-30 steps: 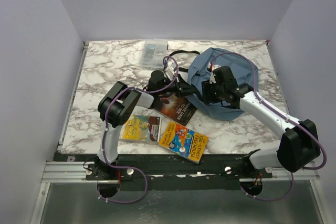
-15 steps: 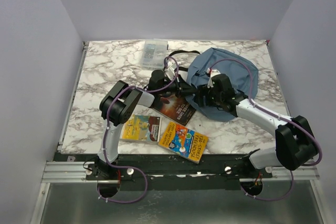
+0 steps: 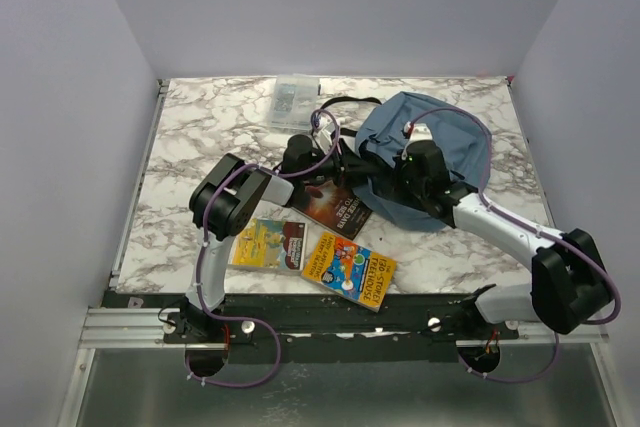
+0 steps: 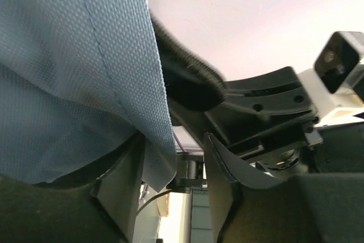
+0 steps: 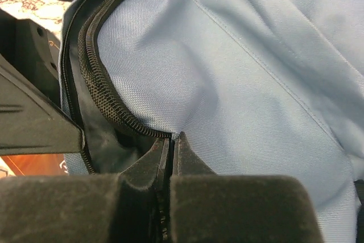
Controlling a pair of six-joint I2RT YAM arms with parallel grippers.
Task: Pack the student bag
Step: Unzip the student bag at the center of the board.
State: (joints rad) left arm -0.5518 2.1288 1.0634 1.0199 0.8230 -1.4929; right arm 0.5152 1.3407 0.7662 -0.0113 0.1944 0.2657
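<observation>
The dusty-blue student bag point(image 3: 440, 137) lies at the back right of the table, its black zip point(image 5: 96, 78) open along the near left side. In the right wrist view my right gripper point(image 5: 171, 136) is shut, pinching the bag's fabric right at the zip edge point(image 3: 403, 175). My left gripper point(image 3: 350, 162) sits at the bag's left rim. Its jaws stand apart, and a flap of blue fabric point(image 4: 153, 163) hangs loosely between them beside the left finger point(image 4: 122, 186). The right arm's black body point(image 4: 267, 112) shows just beyond.
A dark book point(image 3: 335, 205) lies under the left arm by the bag's opening. Two colourful books point(image 3: 268, 244) point(image 3: 350, 267) lie near the front edge. A small clear plastic box point(image 3: 293, 100) stands at the back, and black straps point(image 3: 345, 102) trail from the bag.
My right gripper was open and has closed on the bag's zip edge after shifting a little toward the back. My left gripper, shut on the fabric before, has opened.
</observation>
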